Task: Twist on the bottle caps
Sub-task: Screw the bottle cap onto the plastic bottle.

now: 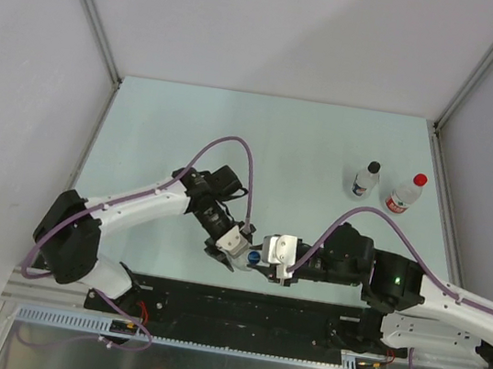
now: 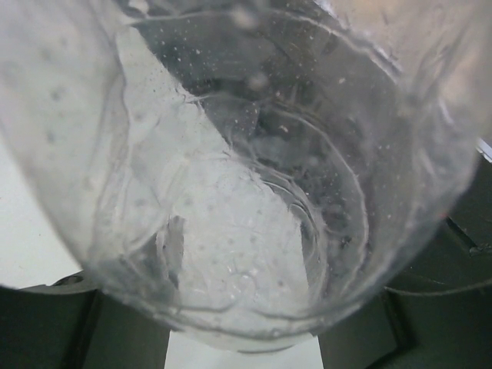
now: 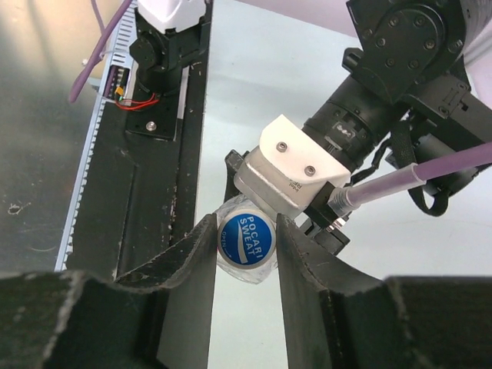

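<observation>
Starting on the left: your left fingers [image 2: 54, 330] are clamped on the clear bottle [image 2: 254, 192], whose body fills the left wrist view. From above, that arm reaches in from the near left and holds the bottle over the near-middle strip of the worktop [image 1: 236, 127], apparently lifted off it.

The bottle is steeply tilted. Its long axis runs mostly up and down, base toward the table and neck up. This is the relation your next move turns on.

On the neck sits the blue cap [image 3: 246, 238], face-on to the right wrist camera, so that wrist looks almost straight down the bottle's axis. Your right fingers [image 3: 192, 265] are closed in on the cap, one on each side, and both appear to touch its rim. The cap lies right between them, so the right arm does the twisting while the left only holds.

Judging from this, you need to swing the right hand sideways around that axis. Any tilt off it could cross the thread or slip the cap.

Far right, well apart from both arms, the black-capped bottle [image 1: 366, 181] and red-capped bottle [image 1: 405, 194] stand just beside each other.
</observation>
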`<action>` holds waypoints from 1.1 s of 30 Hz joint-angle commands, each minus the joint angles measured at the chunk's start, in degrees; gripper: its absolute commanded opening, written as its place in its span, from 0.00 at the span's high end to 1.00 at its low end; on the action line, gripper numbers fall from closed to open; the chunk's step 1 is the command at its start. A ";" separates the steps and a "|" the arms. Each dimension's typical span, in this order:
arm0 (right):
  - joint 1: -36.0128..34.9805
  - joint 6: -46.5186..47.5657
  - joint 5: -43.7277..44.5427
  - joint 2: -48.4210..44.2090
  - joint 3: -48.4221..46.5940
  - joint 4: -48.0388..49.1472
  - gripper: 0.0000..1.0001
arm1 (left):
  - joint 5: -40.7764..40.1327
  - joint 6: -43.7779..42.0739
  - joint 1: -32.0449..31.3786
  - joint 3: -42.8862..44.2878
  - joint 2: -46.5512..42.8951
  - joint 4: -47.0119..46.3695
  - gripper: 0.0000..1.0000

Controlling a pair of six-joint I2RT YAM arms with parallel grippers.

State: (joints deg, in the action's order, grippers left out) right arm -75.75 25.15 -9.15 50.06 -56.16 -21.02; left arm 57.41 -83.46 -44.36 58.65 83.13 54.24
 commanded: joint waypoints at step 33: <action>11.69 -52.59 42.16 2.80 -1.18 -1.64 0.85 | 21.43 13.15 10.30 33.42 14.41 -0.08 0.56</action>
State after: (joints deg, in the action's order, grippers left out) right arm -64.20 -19.42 30.02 50.70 -58.76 -13.21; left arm 63.81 -71.46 -33.19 86.80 99.18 56.47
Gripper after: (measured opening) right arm 0.372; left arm 0.625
